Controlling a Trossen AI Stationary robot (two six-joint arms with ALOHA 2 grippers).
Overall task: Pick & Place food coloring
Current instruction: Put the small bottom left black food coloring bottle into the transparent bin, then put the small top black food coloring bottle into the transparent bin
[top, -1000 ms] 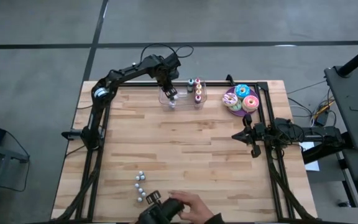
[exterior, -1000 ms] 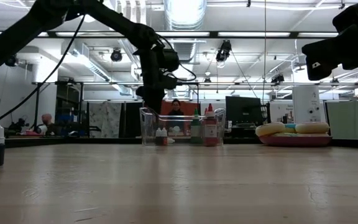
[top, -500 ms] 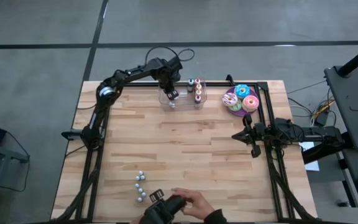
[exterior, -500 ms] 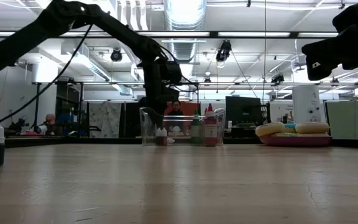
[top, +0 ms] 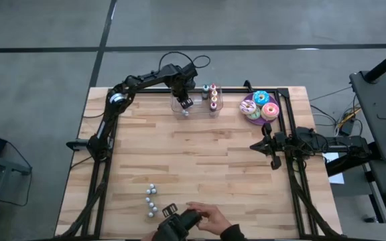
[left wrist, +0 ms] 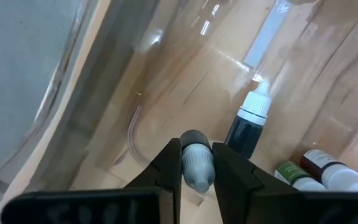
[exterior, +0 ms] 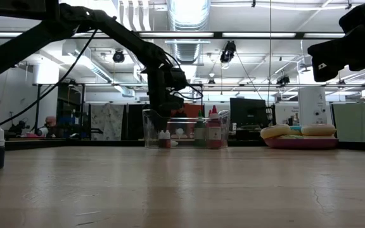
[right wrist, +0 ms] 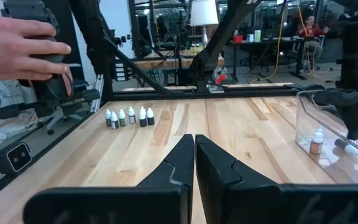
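Observation:
A clear plastic container [top: 198, 105] stands at the table's far edge. In it are upright food coloring bottles [top: 210, 97] [exterior: 208, 133] with coloured caps. A small white-capped bottle [exterior: 164, 137] stands near its left end, and a dark one [left wrist: 247, 127] lies on its floor. My left gripper [top: 185, 102] [exterior: 161, 121] reaches into the container's left end from above and is shut on a small bottle [left wrist: 196, 167]. My right gripper [right wrist: 194, 142] is shut and waits at the table's right side [top: 253, 144]. My left gripper pinches a small food coloring bottle between its two fingers [left wrist: 169, 163], one on each side of the whitish cap end [left wrist: 197, 174]. The fingers point down into the container. Whether the bottle rests on the container's floor or hangs clear, I cannot tell.
A purple plate of frosted doughnuts [top: 260, 107] sits right of the container. Several small white-capped bottles [top: 151, 201] [right wrist: 129, 116] stand in a row near the near edge. A person's hand [top: 206, 217] holds a dark device there. Bare wood lies between.
My left gripper has moved lower in the container's left end. The person's hand at the near edge has moved a little.

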